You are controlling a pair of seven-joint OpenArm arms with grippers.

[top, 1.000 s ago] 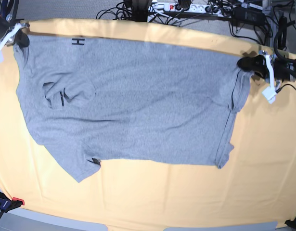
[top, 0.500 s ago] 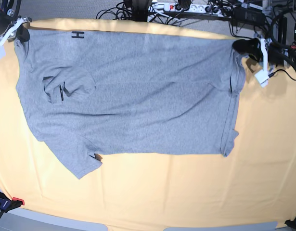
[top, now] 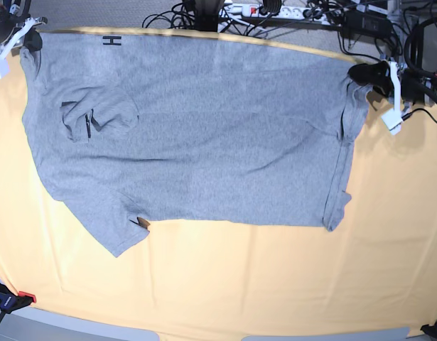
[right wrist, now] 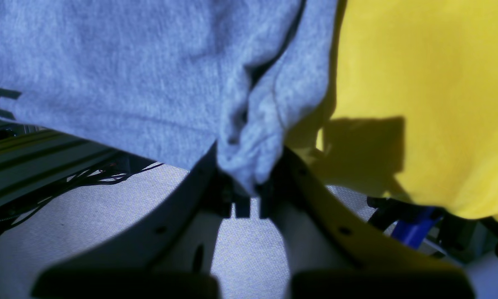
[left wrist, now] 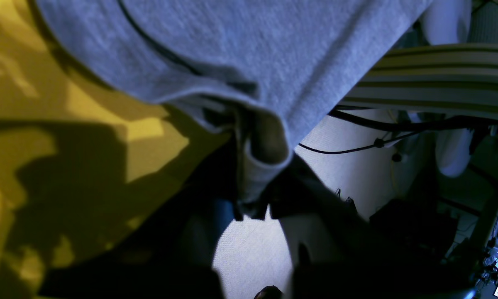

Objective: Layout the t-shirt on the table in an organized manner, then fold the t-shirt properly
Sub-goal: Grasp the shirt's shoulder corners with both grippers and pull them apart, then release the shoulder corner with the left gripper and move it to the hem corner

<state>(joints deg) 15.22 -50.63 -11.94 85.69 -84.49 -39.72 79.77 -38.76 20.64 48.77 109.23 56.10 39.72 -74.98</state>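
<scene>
The grey t-shirt [top: 204, 135] lies stretched wide across the far part of the table [top: 239, 284], its far edge along the table's far rim, with a black letter H showing at the far left. My left gripper [top: 362, 73] is shut on the shirt's far right corner; in the left wrist view the pinched fabric [left wrist: 257, 166] bunches between the dark fingers of that gripper [left wrist: 255, 209]. My right gripper [top: 30, 39] is shut on the far left corner, and the right wrist view shows the cloth [right wrist: 249, 166] clamped in that gripper [right wrist: 247, 195].
Cables and power strips [top: 275, 13] lie on the floor beyond the table's far edge. One sleeve [top: 97, 117] is folded onto the shirt body. Clamps [top: 8, 298] sit at the near corners. Bare yellow cloth [top: 261, 284] fills the near half.
Both grippers have pulled the shirt's far corners toward the far edge of the table, and the shirt has slid that way and drawn flatter.
</scene>
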